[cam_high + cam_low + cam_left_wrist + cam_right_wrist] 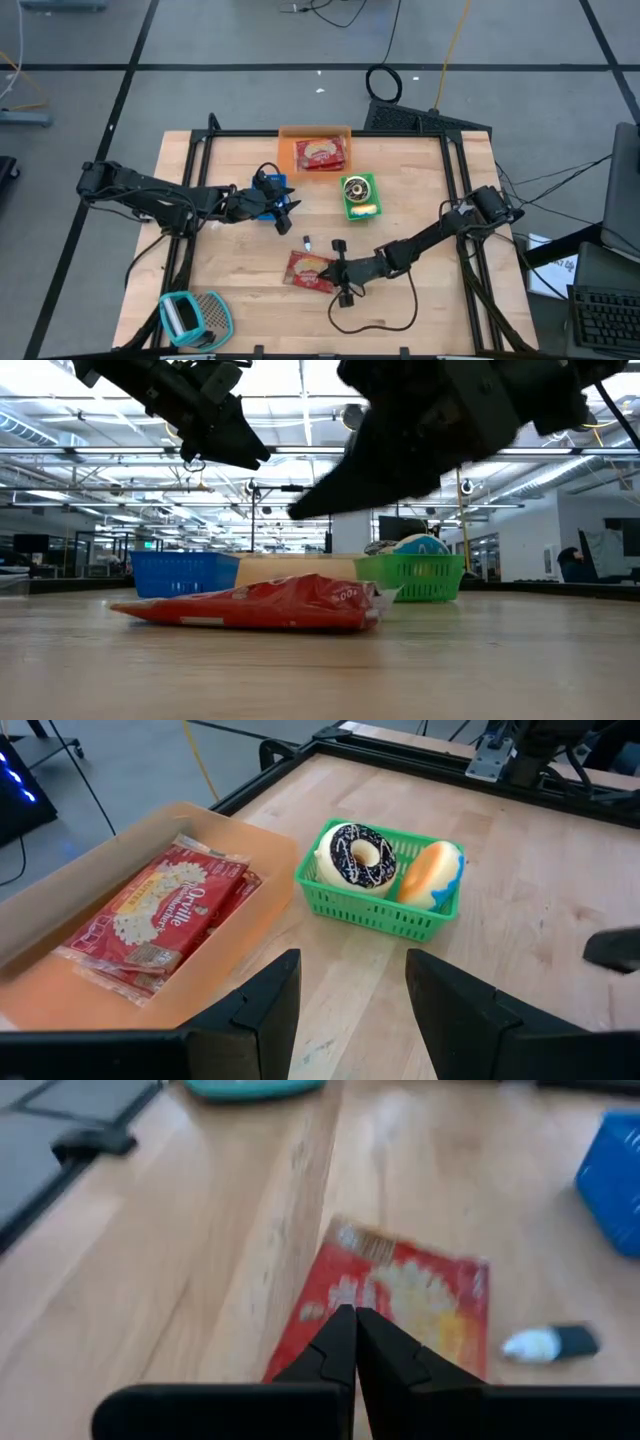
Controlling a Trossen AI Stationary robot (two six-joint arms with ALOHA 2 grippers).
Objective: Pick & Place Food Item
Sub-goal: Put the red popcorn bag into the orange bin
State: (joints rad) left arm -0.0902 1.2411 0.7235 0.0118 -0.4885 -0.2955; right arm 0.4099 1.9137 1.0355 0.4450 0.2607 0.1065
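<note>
1. Near the bench's (240,300) front edge, just left of the middle: red packet (310,270) lying flat on bare wood, open board all round it, teal basket (195,318) well apart at the front-left corner.
2. Just beside the packet's right end in the high view: right gripper (343,272), jaws pressed together with nothing between them; in the right wrist view, tips over the packet's near edge, contact not clear. In the low view, raised above the packet.
3. Toward the back, at centre-left: left gripper (290,210), above the blue basket (270,195), jaws apart and holding nothing, seen clearly in the left wrist view (345,1010).
4. At the back edge: orange tray (290,150) with another red packet (165,915) inside, printed "Orville", popcorn pictured on it.
5. Right of centre: green basket (358,210), plastic lattice walls, holding a chocolate-iced ring doughnut (355,855) and an orange-and-blue rounded item (432,875), the two touching.
6. Between blue basket and front packet: small dark-and-white object (550,1343) on the wood, too small to identify.
7. Along the bench's rim: black metal framing (455,150); pale plank wood, smooth, visible grain.
</note>
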